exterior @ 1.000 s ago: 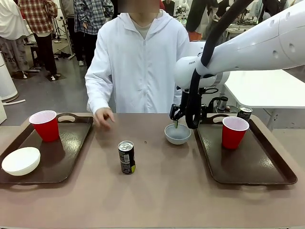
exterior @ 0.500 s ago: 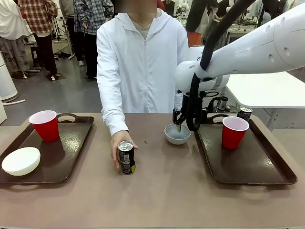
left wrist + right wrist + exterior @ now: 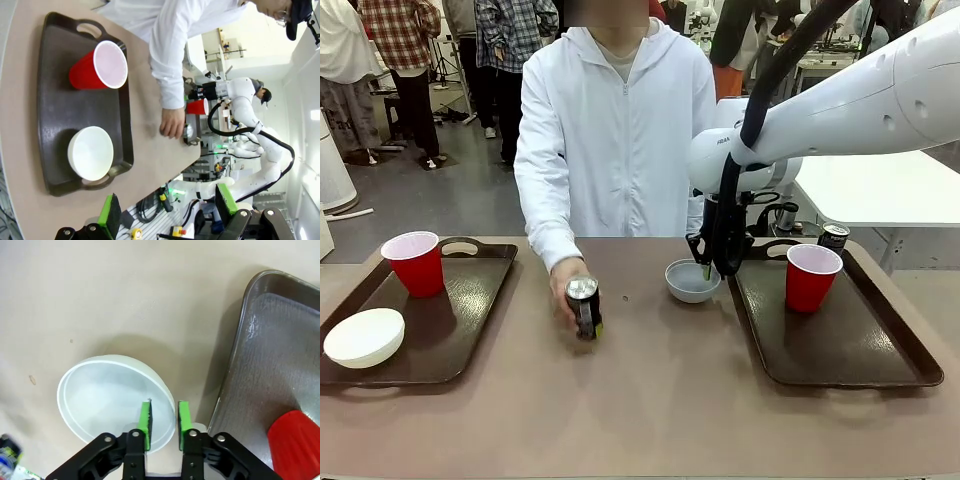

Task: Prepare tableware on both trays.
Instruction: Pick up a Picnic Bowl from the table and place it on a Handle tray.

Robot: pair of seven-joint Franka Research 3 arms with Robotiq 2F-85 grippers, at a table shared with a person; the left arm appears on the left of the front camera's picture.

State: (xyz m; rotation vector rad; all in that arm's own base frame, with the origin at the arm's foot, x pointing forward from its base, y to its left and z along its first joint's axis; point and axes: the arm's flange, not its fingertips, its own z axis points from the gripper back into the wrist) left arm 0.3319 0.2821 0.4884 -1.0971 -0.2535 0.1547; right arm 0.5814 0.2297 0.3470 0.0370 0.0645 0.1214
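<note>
Now the right fingers [image 3: 163,421] close on the grey-blue bowl's [image 3: 692,280] rim, on the worktop beside the right tray [image 3: 840,345] (probably to drag it aboard). Left fingers [image 3: 165,209] gape idle; the person's hand [image 3: 570,290] tilts the can [image 3: 585,307].

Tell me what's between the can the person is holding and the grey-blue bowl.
Bare table in the front view: nothing lies between the can and the grey-blue bowl.

A red cup [image 3: 99,65] and white bowl [image 3: 91,153] sit on the tray [image 3: 52,107]; a hand [image 3: 173,122] grips a can [image 3: 190,132].
</note>
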